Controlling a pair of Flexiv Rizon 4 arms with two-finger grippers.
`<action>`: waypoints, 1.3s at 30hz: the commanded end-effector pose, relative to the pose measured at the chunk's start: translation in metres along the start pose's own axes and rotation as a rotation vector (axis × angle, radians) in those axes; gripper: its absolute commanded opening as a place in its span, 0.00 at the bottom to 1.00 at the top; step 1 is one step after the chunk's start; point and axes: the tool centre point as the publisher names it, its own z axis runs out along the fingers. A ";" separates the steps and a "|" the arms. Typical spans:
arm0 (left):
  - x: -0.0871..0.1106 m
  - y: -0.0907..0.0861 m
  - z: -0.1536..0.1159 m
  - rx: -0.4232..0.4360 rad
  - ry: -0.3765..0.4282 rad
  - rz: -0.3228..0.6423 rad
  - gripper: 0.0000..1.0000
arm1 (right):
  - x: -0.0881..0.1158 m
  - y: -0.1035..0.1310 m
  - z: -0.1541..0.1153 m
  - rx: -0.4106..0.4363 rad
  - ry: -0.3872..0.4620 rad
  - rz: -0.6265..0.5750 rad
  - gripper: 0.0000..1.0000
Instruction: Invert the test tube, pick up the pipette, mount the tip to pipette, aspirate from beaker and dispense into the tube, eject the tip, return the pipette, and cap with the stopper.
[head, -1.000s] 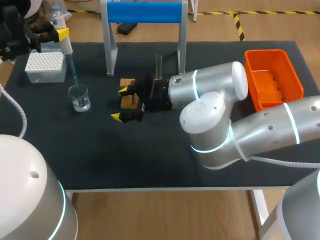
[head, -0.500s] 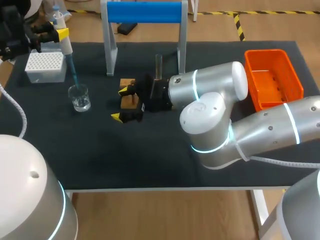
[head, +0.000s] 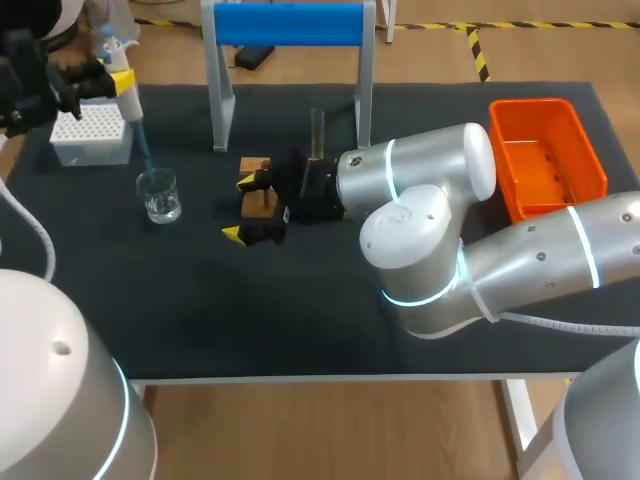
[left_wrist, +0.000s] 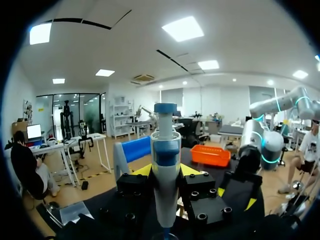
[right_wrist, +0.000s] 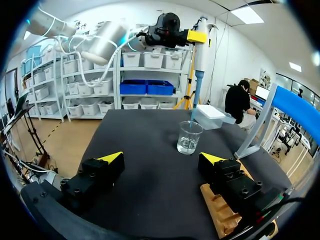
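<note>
Left jaws are clamped on the pipette (head: 122, 82), which stands upright with its blue tip (head: 141, 140) hanging right over the beaker (head: 160, 194) below them. The tip box (head: 90, 132) is just beside. Right jaws are spread wide, low over the counter (head: 200, 300), with one finger over the wooden rack (head: 262, 203). The test tube (head: 317, 130) stands upright just behind them.

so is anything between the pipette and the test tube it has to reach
Yes: one leg of the blue-topped stand rises between the pipette and the test tube in the head view, and the right end effector sits open near it.
</note>
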 end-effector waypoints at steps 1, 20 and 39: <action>-0.002 0.011 0.003 0.020 0.006 0.005 0.00 | 0.000 0.000 0.001 -0.001 0.000 0.000 1.00; -0.001 0.038 0.008 -0.007 -0.004 0.025 0.00 | 0.000 0.000 0.001 -0.001 0.000 0.000 1.00; -0.002 0.056 0.014 -0.024 0.008 0.023 0.00 | 0.000 0.000 0.001 -0.001 0.000 0.000 1.00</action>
